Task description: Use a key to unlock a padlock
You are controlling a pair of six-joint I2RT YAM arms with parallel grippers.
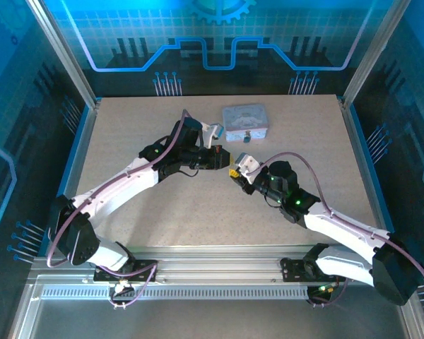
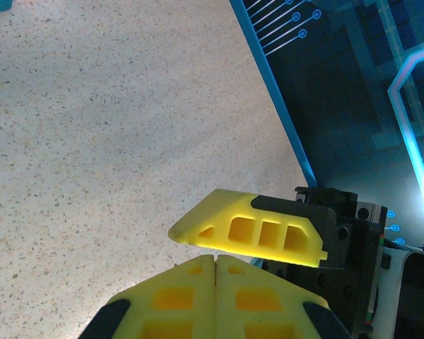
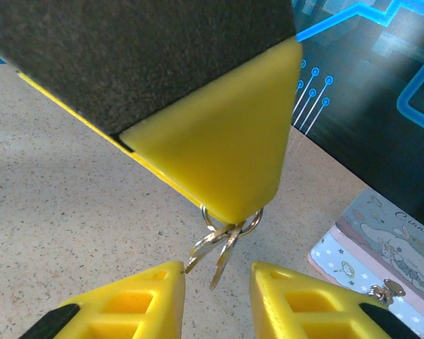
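My left gripper (image 1: 228, 162) (image 2: 215, 267) is shut, its yellow fingers pressed flat together. In the right wrist view a metal ring hangs out from under its yellow tip (image 3: 219, 141), so it is shut on the key ring (image 3: 230, 227). Two thin keys (image 3: 219, 256) dangle from that ring. My right gripper (image 3: 217, 286) (image 1: 235, 175) stands open just below, with the keys hanging into the gap. One key tip touches its left finger (image 3: 138, 300). A small bluish thing at the tin's front edge looks like the padlock (image 1: 245, 139).
The pale lavender cartoon tin (image 1: 245, 123) (image 3: 381, 254) lies flat behind the grippers, near the table's far side. A brass clasp (image 3: 385, 288) sits on its near edge. Blue walls (image 1: 219, 42) close in the speckled tabletop (image 1: 162, 205).
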